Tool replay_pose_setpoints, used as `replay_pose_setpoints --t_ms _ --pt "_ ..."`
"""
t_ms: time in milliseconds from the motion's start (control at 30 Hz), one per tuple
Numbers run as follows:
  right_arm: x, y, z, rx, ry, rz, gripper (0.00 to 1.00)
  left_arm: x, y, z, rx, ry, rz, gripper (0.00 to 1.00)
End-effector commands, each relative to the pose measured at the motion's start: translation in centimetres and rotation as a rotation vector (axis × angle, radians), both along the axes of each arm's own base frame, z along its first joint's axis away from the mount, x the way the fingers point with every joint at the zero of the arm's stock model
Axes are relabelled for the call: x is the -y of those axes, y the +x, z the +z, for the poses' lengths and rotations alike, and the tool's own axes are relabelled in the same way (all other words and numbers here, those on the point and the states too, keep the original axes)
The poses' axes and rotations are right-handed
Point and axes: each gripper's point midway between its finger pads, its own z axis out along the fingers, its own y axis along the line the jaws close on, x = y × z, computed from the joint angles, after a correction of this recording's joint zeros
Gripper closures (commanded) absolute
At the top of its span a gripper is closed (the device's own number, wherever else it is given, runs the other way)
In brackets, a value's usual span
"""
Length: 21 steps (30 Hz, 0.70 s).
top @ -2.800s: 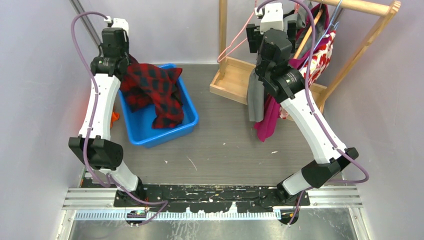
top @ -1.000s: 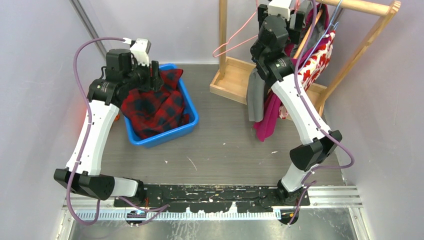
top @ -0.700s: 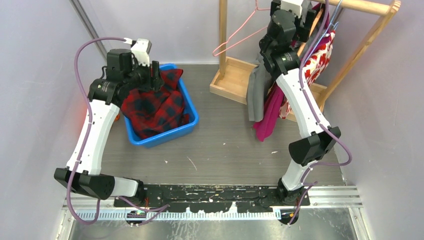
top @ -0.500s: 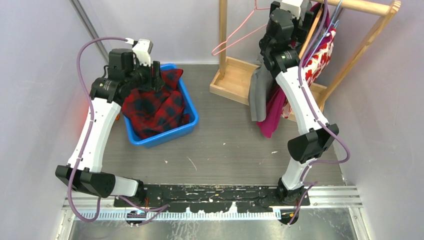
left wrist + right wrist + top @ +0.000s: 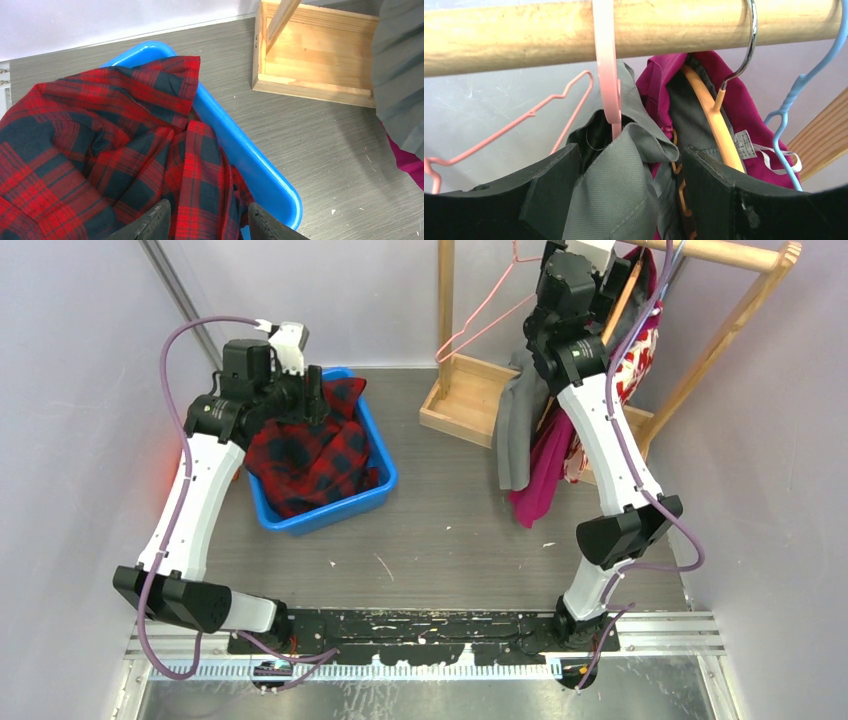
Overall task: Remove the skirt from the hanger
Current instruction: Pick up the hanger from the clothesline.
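plaid red-and-navy skirt (image 5: 310,455) lies heaped in the blue bin (image 5: 250,160), already off its hanger. a few seconds ago it dangled from the left tool (image 5: 207,216) over that bin. that tool now hovers just above the bin's cloth, jaws apart and empty. up and to the right of the bin, the bare pink hanger (image 5: 605,60) hooks over the wooden rail (image 5: 499,40), where the right tool (image 5: 631,160) has carried it. its jaws stand apart, straddling the hook stem and a grey garment (image 5: 619,175). the task looks done, bar withdrawing.

light: bright, even, diffuse | shadows: soft, faint | focus: sharp overhead; right-wrist foreground slightly blurred
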Motion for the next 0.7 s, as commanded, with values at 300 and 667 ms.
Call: replay_pose_setpoints --t_ms 300,667 --pt "-0.8 -2.7 4.9 0.139 0.086 0.122 0.26 -0.1 -1.1 -0.1 0.022 -0.004 -0.01 0.44" --pt "-3.1 2.9 1.3 0.092 0.107 0.135 0.27 -0.6 -3.1 0.5 0.049 -0.004 -0.008 0.44"
